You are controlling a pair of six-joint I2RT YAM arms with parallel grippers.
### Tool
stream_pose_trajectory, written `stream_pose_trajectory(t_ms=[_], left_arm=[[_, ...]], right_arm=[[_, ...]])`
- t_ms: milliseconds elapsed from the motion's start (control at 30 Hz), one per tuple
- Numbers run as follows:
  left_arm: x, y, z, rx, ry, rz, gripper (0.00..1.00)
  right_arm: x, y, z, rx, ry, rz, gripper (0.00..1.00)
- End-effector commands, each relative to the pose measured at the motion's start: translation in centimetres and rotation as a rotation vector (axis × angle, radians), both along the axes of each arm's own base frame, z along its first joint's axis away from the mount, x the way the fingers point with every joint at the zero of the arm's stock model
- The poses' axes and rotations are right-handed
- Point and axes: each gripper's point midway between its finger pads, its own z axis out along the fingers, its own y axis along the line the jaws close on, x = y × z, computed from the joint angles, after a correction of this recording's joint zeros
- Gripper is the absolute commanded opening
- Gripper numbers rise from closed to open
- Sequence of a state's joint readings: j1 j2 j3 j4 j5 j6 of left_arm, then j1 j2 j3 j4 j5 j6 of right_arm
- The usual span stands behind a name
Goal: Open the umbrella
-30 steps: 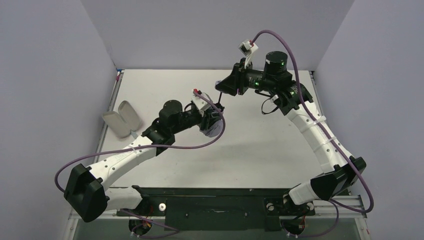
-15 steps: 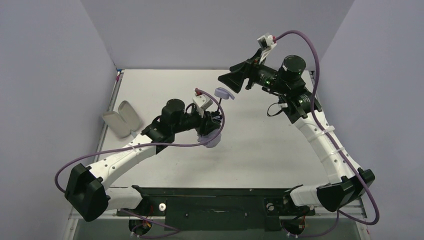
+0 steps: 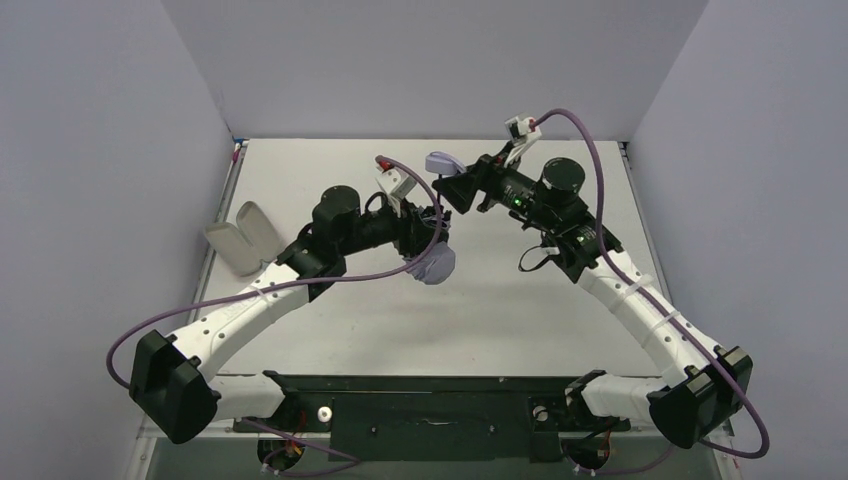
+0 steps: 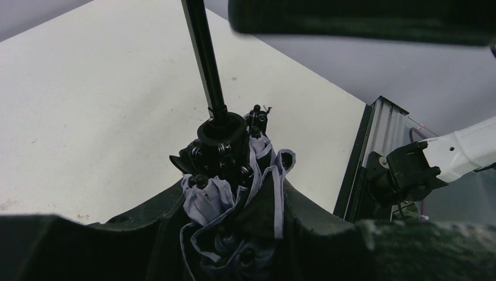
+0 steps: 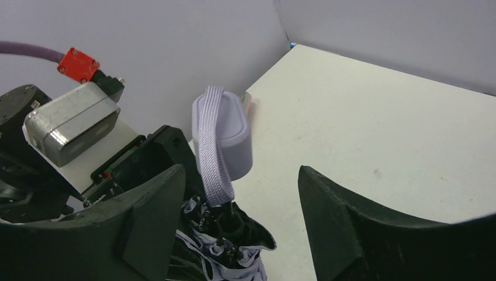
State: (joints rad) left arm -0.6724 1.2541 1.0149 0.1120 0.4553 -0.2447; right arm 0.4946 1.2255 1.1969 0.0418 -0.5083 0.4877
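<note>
The umbrella is folded, with its thin black shaft drawn out. My left gripper is shut on the bunched lilac and black canopy and holds it above the table. In the left wrist view the canopy is squeezed between my fingers. The flat lilac handle sticks out at the far end of the shaft. My right gripper is open right beside the handle. In the right wrist view the handle and its strap hang just ahead of the spread jaws, untouched.
The pale pink-beige capsule case lies open at the table's left edge. The grey walls close the table on three sides. The black base rail runs along the near edge.
My right gripper, earlier at the handle end, has opened, swung away and come back lower beside the handle. My left arm has turned the umbrella so the handle points further back.
</note>
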Motion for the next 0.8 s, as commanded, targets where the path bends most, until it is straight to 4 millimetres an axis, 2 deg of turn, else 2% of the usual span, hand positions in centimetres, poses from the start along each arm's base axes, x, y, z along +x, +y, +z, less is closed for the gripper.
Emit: stream_pose_trajectory(t_ms=[0,133,267,400,533,633,767], left_arm=[[-0.5,-0.4,7.9,-0.173,-0.128,-0.029,0.00],[-0.8,-0.6,8.2,-0.190,-0.116,-0.047,0.00],[-1.3,-0.7,7.6,-0.198,-0.096,-0.067,0.00],[-2.0,-1.0,7.1,-0.193,-0.086,-0.094,0.00],[-2.4,-1.3,6.8,-0.190,-0.080,-0.110,0.00],[-2.5,-1.4,6.8,-0.190,-0.083,-0.121,0.00],[-2.4,-1.6,7.3,-0.197,-0.088,-0.128,0.00]], right_arm=[[-1.3,0.7,3.0,0.068,-0.117,-0.042,0.65],[-0.7,0.6,3.1,0.060,-0.155,-0.109,0.55],[0.2,0.3,4.6,0.105,-0.193,-0.155,0.40],[0.5,0.6,6.3,0.147,-0.226,-0.160,0.33],[0.9,0.6,6.9,0.174,-0.235,-0.166,0.25],[0.8,1.0,7.0,0.190,-0.235,-0.147,0.25],[0.6,1.8,6.7,0.202,-0.223,-0.114,0.32]])
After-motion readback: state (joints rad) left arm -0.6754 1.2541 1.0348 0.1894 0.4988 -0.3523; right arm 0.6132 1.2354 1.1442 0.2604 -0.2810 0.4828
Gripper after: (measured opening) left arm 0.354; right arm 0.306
